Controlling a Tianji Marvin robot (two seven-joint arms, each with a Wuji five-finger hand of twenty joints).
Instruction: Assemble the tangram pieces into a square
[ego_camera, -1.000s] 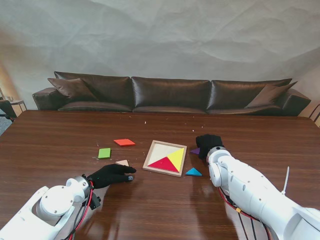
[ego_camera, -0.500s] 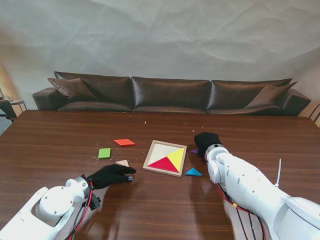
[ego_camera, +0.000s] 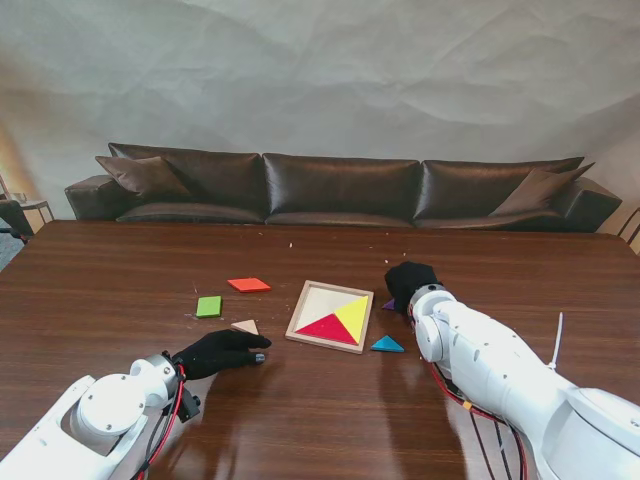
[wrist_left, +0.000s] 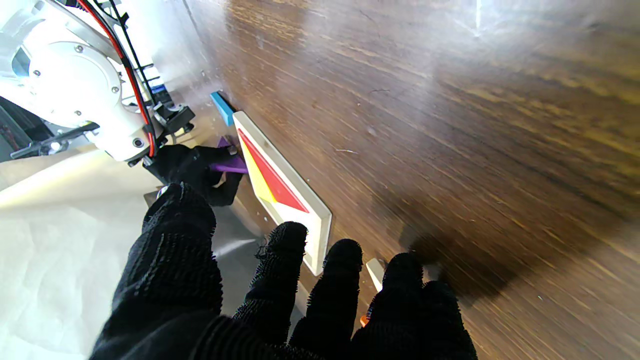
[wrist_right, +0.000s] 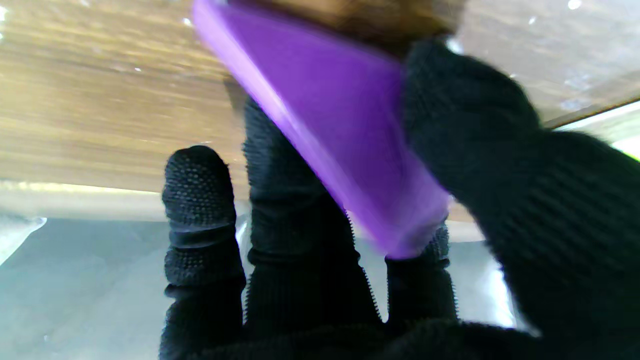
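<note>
Wooden tray (ego_camera: 300, 313) holding red triangle (ego_camera: 325, 328) and yellow triangle (ego_camera: 353, 315). To my left lie orange (ego_camera: 248, 285), green (ego_camera: 209, 306) and tan (ego_camera: 245, 326) pieces; blue triangle (ego_camera: 386, 344) lies right. My right hand (ego_camera: 408, 282) pinches the purple piece (wrist_right: 345, 145).

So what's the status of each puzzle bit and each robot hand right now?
Wooden tray: partly filled, red and yellow triangles in.
Purple piece: gripped by right robot hand.
Blue triangle: loose on the table beside tray.
Left robot hand: open, held above table.

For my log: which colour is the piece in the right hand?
Purple piece, pinched in the right hand; the right wrist view shows it best.
</note>
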